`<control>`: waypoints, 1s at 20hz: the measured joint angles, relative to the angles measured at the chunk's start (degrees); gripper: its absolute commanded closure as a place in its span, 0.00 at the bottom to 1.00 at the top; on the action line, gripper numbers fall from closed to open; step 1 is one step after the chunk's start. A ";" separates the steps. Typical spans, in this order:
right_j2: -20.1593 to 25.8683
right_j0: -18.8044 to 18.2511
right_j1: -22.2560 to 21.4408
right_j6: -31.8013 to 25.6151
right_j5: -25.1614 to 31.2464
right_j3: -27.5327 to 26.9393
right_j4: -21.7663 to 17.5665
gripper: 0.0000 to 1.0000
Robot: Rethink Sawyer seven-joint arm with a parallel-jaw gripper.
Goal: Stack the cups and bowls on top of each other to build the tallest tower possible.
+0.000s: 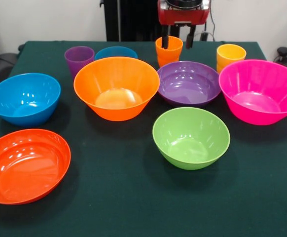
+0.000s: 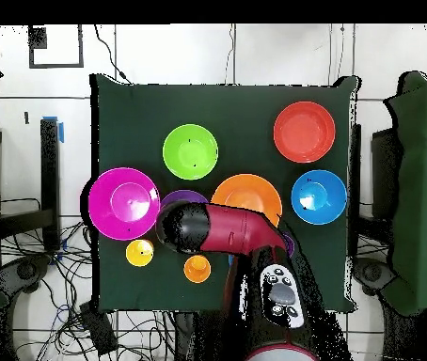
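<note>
The shallow red-orange bowl and green bowl sit nearest on the dark green tabletop, apart and unstacked. Toward the far edge, before a pale wall, the jaws stand open in the air, on the purple bowl's side of the orange cup.

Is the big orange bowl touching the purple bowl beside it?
Cannot tell. In the front view the orange bowl overlaps the purple bowl's rim, hiding any gap; overhead, the arm covers that spot.

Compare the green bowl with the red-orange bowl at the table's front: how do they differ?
The green bowl is deeper and narrower; the red-orange bowl is wider and shallow. The green bowl sits level, while the red-orange bowl looks tilted in the front view. Both are glossy, empty, unstacked and apart from the gripper.
</note>
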 measured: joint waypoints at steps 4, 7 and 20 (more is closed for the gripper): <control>0.10 -0.40 0.47 0.00 0.07 -1.69 -0.01 0.00; 0.16 -0.38 1.17 0.00 0.08 -3.06 -0.02 0.00; 0.42 -0.23 8.52 0.00 0.07 -9.17 -0.02 0.00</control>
